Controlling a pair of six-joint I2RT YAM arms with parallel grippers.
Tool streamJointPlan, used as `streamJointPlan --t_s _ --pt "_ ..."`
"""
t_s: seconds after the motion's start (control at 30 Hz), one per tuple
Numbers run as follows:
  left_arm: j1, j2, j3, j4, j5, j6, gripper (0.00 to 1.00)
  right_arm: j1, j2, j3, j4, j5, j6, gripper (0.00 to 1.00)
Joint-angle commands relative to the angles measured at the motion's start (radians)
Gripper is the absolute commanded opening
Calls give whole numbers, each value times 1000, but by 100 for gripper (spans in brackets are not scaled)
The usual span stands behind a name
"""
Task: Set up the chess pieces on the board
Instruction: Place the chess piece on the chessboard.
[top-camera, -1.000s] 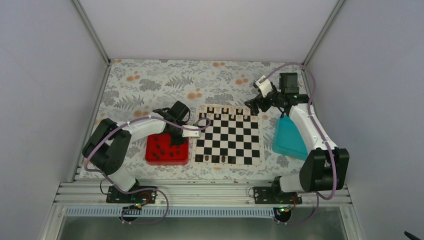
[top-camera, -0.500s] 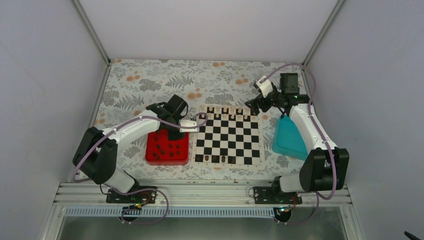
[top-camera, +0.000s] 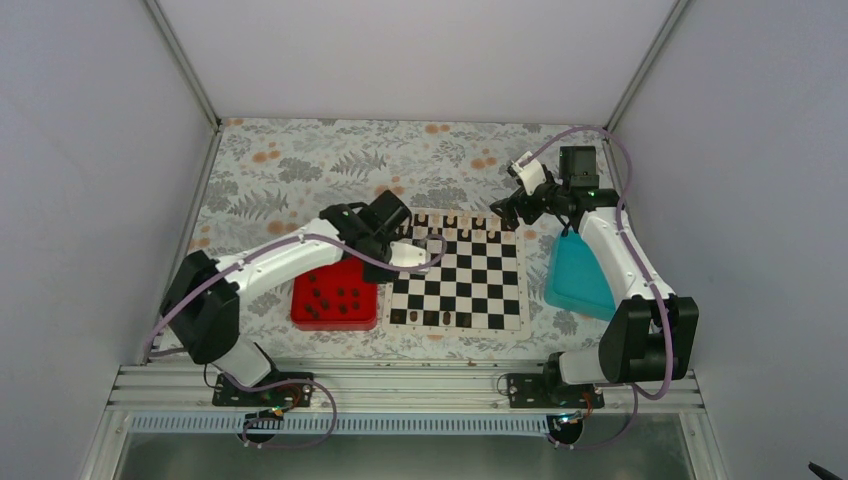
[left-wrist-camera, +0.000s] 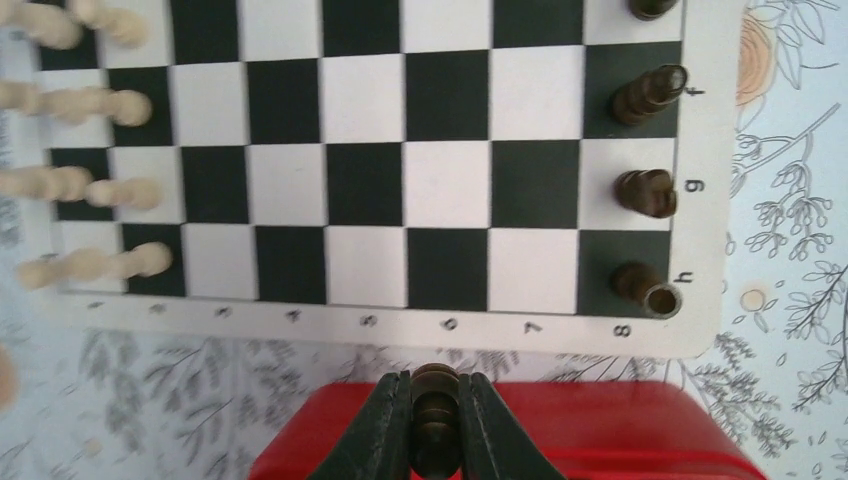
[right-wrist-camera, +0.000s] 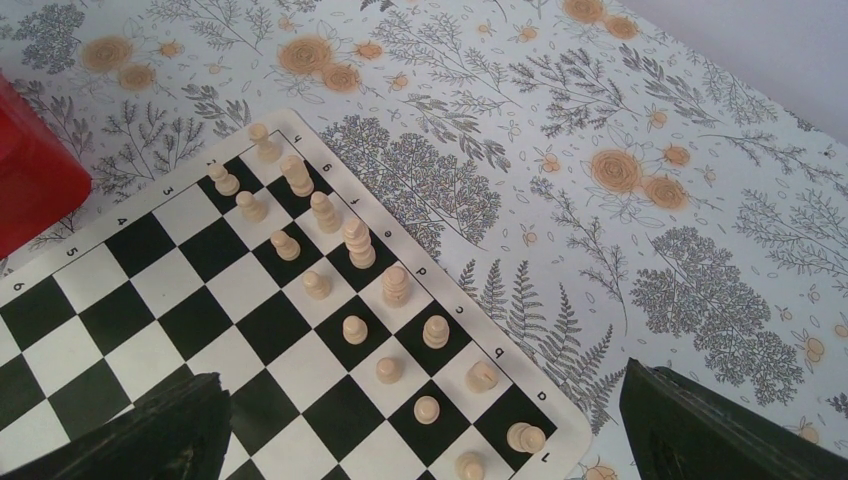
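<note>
- My left gripper is clamped on one dark chess piece, above the red tray, at 9 o'clock of the board.
- My right gripper stands wide apart over the board's 1 o'clock corner.
- More dark chess pieces lie in the red tray, and a few stand along the board's 6 o'clock edge.

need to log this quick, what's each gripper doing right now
Left gripper: closed on a dark chess piece.
Right gripper: open, holding nothing.
</note>
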Motion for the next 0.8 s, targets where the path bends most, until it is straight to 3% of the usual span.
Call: streamJointPlan --t_s 0.0,0.77 --pt "-47 60 -37 38 26 -39 11 -13 -23 -13 11 -19 6 100" --pt "-91 201 -72 119 86 -11 11 -14 -18 -16 7 -21 1 100"
